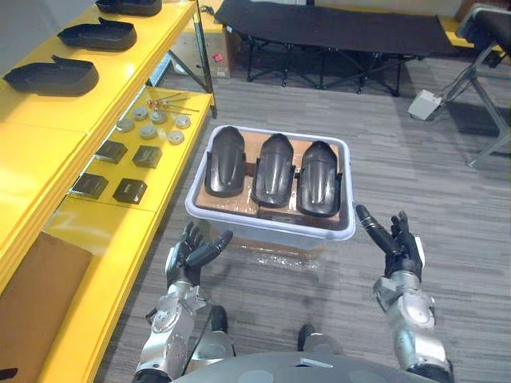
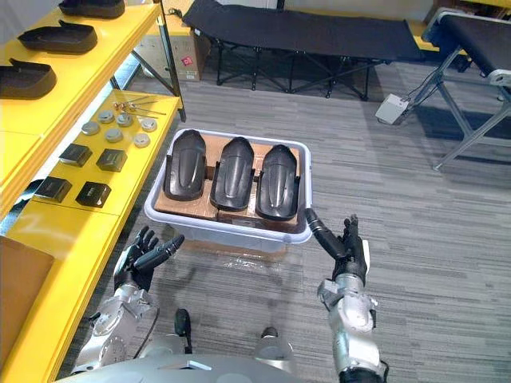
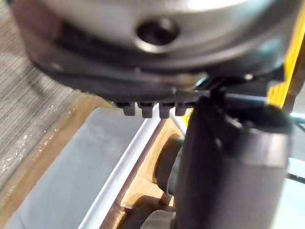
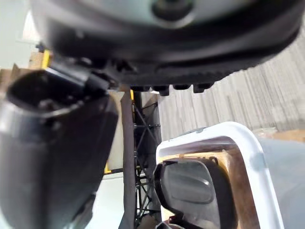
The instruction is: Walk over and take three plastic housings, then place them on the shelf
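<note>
Three black plastic housings lie side by side on cardboard in a white bin (image 1: 202, 214) on the floor: the left housing (image 1: 225, 159), the middle housing (image 1: 275, 168) and the right housing (image 1: 319, 176). My left hand (image 1: 192, 252) hovers open just short of the bin's near left corner, fingers relaxed, holding nothing. My right hand (image 1: 397, 243) stands open beside the bin's near right corner, fingers straight and pointing forward. In the right wrist view one housing (image 4: 190, 188) shows past the bin's rim (image 4: 248, 152).
A yellow shelf (image 1: 48, 171) runs along the left. Its top level carries more black housings (image 1: 53, 75); a lower level carries small black blocks (image 1: 130, 190) and round metal parts (image 1: 148, 130). A black folding cot (image 1: 335, 32) stands beyond the bin. Grey carpet lies to the right.
</note>
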